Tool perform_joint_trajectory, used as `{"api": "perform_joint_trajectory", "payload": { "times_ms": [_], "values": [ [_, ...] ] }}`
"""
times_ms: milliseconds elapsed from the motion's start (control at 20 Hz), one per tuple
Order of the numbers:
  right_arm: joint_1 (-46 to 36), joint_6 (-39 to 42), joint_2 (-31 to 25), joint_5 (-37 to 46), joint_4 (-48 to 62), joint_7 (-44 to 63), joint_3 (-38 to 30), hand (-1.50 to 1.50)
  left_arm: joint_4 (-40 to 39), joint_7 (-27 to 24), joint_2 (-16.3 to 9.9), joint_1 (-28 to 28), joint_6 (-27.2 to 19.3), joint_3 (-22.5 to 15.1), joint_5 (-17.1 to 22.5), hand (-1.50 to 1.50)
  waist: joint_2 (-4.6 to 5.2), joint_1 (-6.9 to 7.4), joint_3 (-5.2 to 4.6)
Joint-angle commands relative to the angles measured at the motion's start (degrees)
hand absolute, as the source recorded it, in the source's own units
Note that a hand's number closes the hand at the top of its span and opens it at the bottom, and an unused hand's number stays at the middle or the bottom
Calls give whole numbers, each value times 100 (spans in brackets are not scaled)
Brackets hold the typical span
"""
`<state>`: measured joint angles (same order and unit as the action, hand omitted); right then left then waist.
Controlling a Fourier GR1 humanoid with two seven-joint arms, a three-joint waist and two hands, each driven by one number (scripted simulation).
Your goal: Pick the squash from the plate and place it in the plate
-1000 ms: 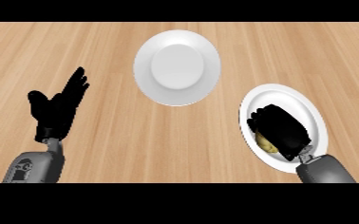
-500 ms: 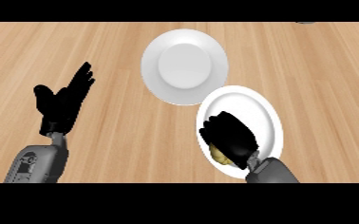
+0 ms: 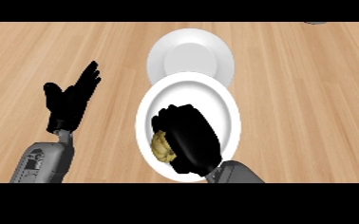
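Head view, left to right: left hand (image 3: 70,102) rests open at the left over the wooden counter (image 3: 294,99), fingers straight and pointing up. Near plate (image 3: 188,84) overlaps the lower edge of the far plate (image 3: 188,57). Squash (image 3: 162,148) lies on the near plate's lower left part, with right hand (image 3: 191,137) curled round it.

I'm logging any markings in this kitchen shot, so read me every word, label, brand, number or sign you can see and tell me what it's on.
No readable text anywhere in the head view.
Near plate: plain white, no mark.
Far plate: plain white, no mark.
Squash: no label.
Wooden counter: only grain.
Left hand and right hand: plain black, no lettering.
Grey object at the top right edge: too little shows to tell.
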<state>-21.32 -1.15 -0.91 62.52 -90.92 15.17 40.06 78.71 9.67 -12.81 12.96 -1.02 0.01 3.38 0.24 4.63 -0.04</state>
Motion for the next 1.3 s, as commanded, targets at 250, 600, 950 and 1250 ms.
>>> {"api": "perform_joint_trajectory", "payload": {
  "times_ms": [250,600,950,1250],
  "values": [
    [-1728,-1954,89,-710,648,2677,367,150,-12,159,-132,164,50,128,40,0,12,-58,2],
    [-3291,-2951,90,-1774,2344,3091,29,150,-220,-57,-75,222,58,210,27,0,37,-172,-2],
    [-3529,-3435,90,-2407,4173,1537,-831,150,-16,-101,110,-135,-218,85,-238,0,40,-279,3],
    [-3713,-2640,87,-2761,5307,549,-1156,150,182,88,-59,-141,2,160,-135,0,29,-298,4]
  ]
}}
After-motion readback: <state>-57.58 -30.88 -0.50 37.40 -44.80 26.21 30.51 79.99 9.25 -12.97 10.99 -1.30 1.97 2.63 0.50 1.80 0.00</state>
